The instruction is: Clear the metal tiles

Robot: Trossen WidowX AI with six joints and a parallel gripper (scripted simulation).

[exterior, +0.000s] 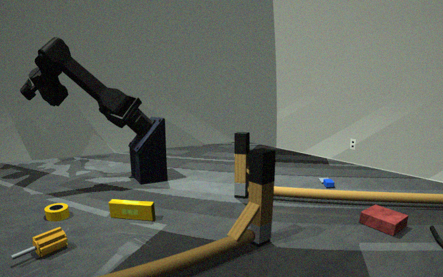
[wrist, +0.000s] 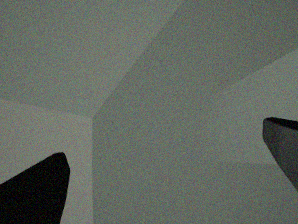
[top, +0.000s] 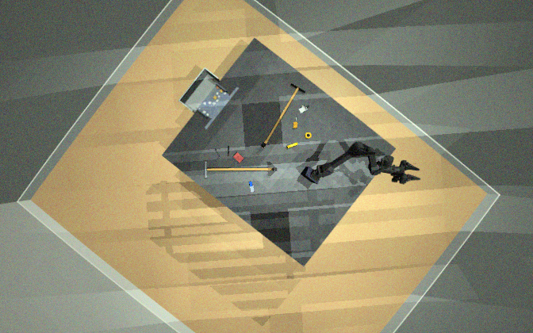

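Note:
A long wooden-handled tool with a thin grey crosshead (top: 239, 169) (exterior: 371, 195) lies on the table. A second one with a black crosshead (top: 281, 116) (exterior: 182, 256) lies at an angle to it. Which is the scraper I cannot tell for certain. Each handle has an upright block at its near end. The steel bench plate (top: 219, 106) carries several small white and orange tiles (top: 215, 97). The catch box (top: 192, 84) is at its far end. My gripper (top: 419, 174) (wrist: 166, 146) is open and empty, raised beyond the dark table's right edge, far from both tools.
A grey bar (top: 221, 108) stands along the plate's near end. A red block (top: 238, 157) (exterior: 383, 219), yellow block (top: 292, 145) (exterior: 132, 210), yellow roll (top: 308, 135) (exterior: 57, 212), orange-handled tool (top: 295, 124) (exterior: 50, 241) and blue-and-white item (top: 251, 186) lie around the tools.

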